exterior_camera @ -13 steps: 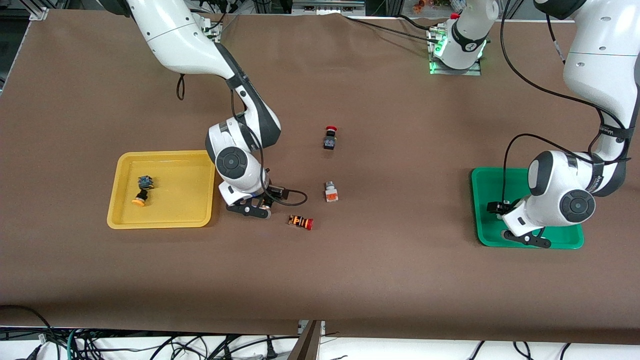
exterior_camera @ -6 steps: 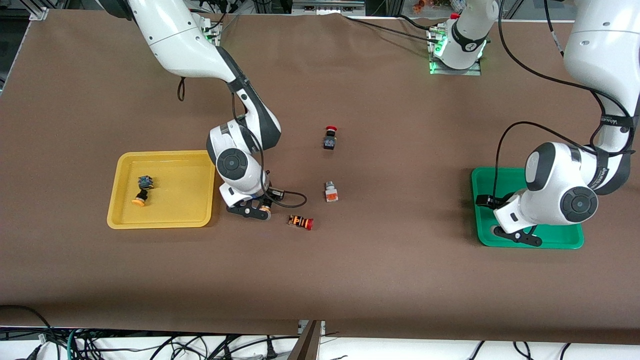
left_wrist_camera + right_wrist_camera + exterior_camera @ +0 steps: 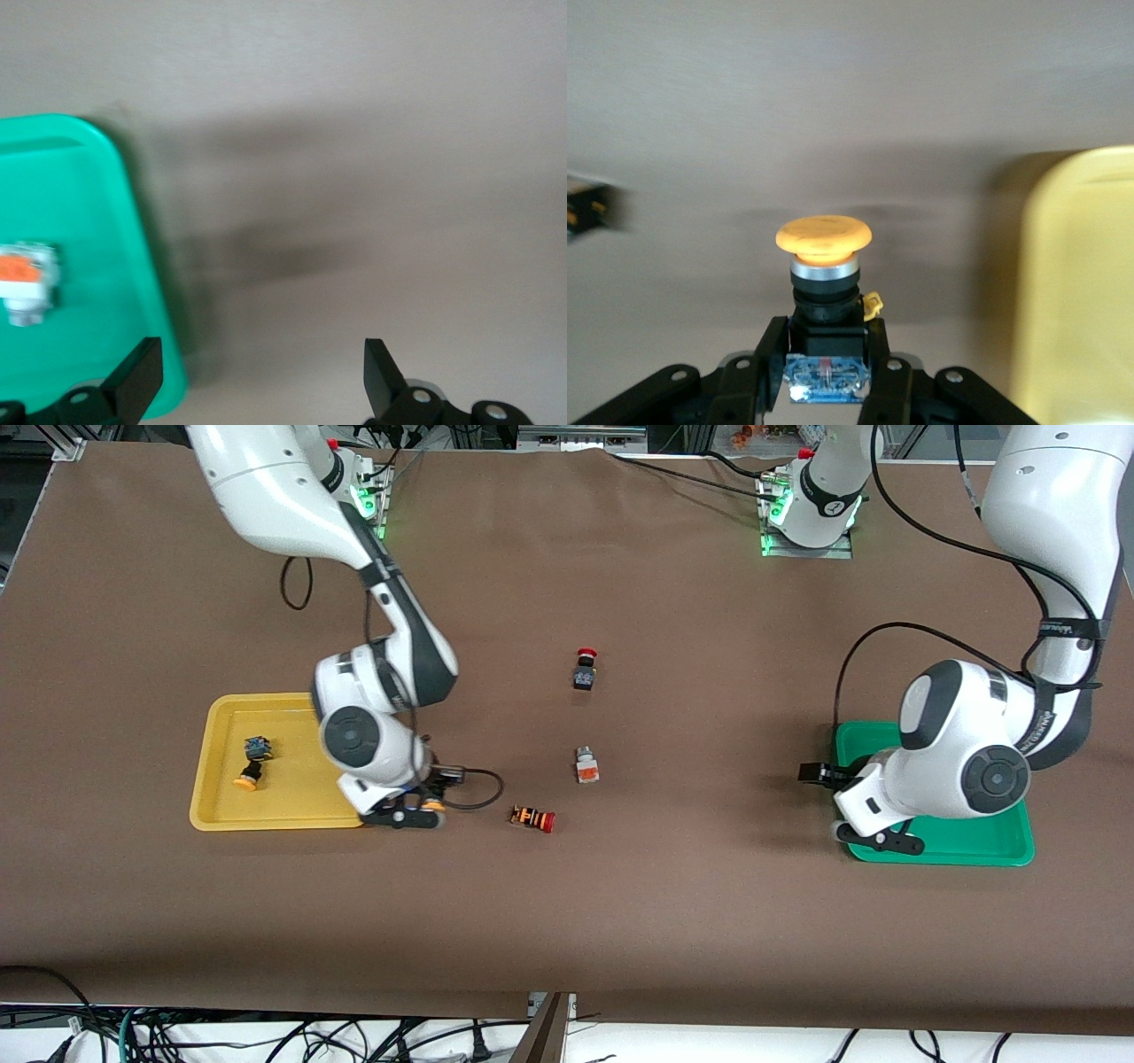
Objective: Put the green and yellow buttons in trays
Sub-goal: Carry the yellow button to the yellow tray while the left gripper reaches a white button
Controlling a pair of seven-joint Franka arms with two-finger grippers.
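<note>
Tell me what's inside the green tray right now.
The left wrist view shows one white-bodied button with an orange mark lying in the green tray. In the front view the left arm covers much of the tray, so the rest of its floor cannot be checked.

A black switch with a red cap (image 3: 584,670) stands near the middle of the brown surface (image 3: 620,921), somewhat toward the edge where the bases are mounted. An orange-striped piece with a red cap (image 3: 532,818) lies on its side nearer the front camera, its cap pointing toward the left arm's end. The two are well apart.
</note>
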